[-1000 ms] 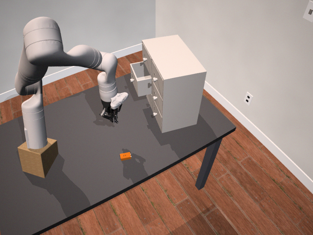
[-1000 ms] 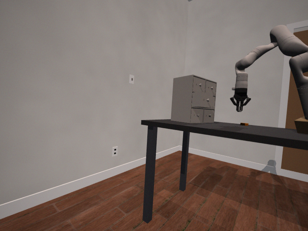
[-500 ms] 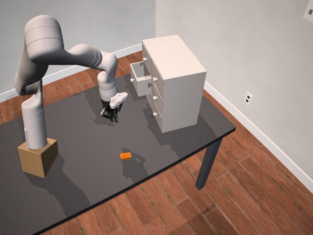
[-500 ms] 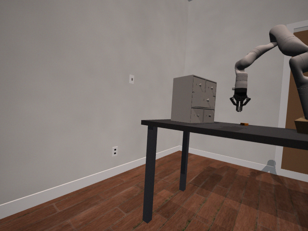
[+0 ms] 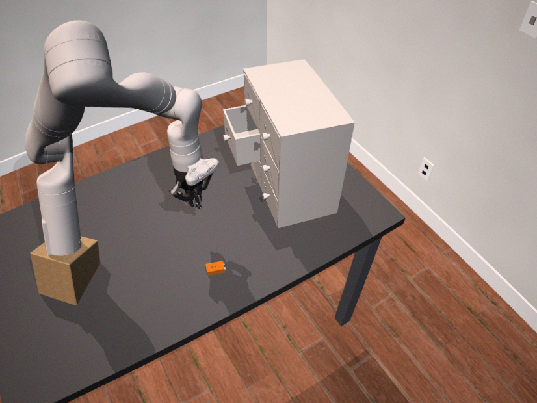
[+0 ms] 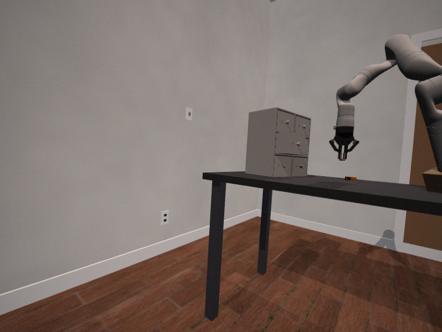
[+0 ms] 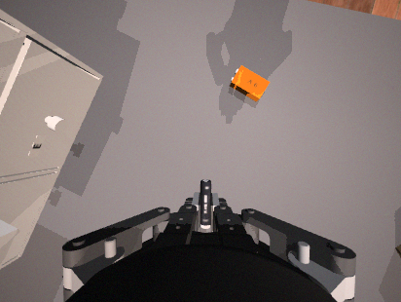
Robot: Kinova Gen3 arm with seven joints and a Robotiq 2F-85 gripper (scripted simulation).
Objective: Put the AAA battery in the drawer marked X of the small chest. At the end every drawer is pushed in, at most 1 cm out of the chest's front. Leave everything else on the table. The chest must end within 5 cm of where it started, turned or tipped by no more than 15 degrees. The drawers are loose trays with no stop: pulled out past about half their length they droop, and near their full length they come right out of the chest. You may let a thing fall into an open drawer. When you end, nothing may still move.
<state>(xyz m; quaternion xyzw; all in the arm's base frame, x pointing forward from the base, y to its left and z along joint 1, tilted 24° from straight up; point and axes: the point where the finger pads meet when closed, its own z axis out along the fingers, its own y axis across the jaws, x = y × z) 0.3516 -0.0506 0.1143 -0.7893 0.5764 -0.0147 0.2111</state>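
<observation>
My gripper (image 5: 197, 203) (image 6: 342, 157) (image 7: 205, 203) is shut on the AAA battery (image 7: 205, 191), a thin dark cylinder that lies roughly level between the fingertips. The gripper hangs above the black table (image 5: 130, 242) (image 6: 321, 186) (image 7: 316, 170), to the left of the chest's front. The small cream chest (image 5: 303, 130) (image 6: 260, 142) (image 7: 29, 122) stands at the table's far right. One middle-row drawer (image 5: 244, 146) is pulled partly out toward the arm; the others look pushed in. I cannot make out the X mark.
An orange block (image 5: 215, 267) (image 6: 350, 178) (image 7: 249, 83) lies on the table toward the front edge. The arm stands on a wooden base block (image 5: 65, 268) (image 6: 433, 180) at the left.
</observation>
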